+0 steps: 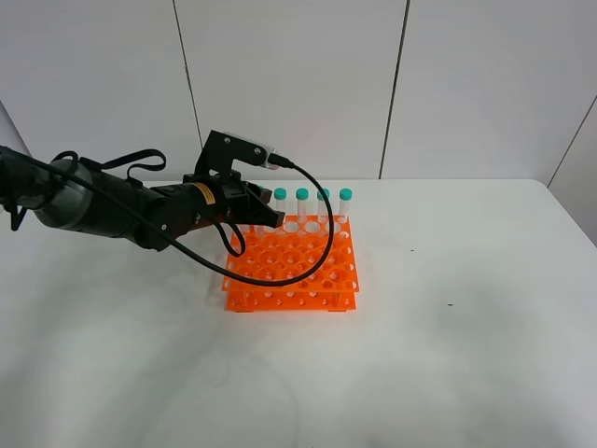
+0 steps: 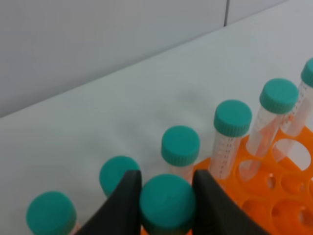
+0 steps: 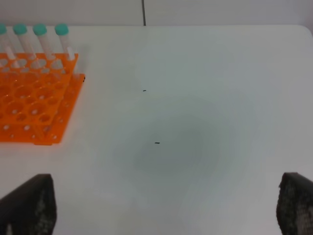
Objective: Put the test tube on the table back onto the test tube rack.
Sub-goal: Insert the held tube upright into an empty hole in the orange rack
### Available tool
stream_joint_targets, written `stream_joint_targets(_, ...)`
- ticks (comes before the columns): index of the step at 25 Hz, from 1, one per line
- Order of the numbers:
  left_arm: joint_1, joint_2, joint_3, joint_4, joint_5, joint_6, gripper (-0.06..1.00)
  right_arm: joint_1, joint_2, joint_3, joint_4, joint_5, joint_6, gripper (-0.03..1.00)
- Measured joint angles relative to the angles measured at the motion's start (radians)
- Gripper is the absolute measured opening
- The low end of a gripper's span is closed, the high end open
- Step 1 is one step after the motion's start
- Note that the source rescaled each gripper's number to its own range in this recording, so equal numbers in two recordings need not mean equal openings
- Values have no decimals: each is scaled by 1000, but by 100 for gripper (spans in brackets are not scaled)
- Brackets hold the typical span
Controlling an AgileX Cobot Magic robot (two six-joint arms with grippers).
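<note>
Currently, my left hand [image 2: 167, 205] grips the test tube [image 2: 167, 203] by its teal cap, upright over the back row of the orange test tube rack [image 1: 294, 266], centre of the frame. My right hand [image 3: 166, 208] hangs open above bare white desk [image 3: 195, 122].

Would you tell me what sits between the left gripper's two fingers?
A test tube's teal cap sits between the left gripper's fingers, above the rack; the left wrist view shows it.
</note>
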Motion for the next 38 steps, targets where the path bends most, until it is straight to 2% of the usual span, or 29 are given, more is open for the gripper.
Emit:
stream_joint_targets(16, 0, 60, 0, -19, -37, -1, 0, 0, 0, 0, 0, 0, 0, 100)
stream_joint_targets(24, 7, 62, 0, -78, -42, -45, 0, 0, 0, 0, 0, 0, 0, 100)
stream_joint_targets(38, 12, 62, 1, -79, -43, -49, 0, 0, 0, 0, 0, 0, 1, 100)
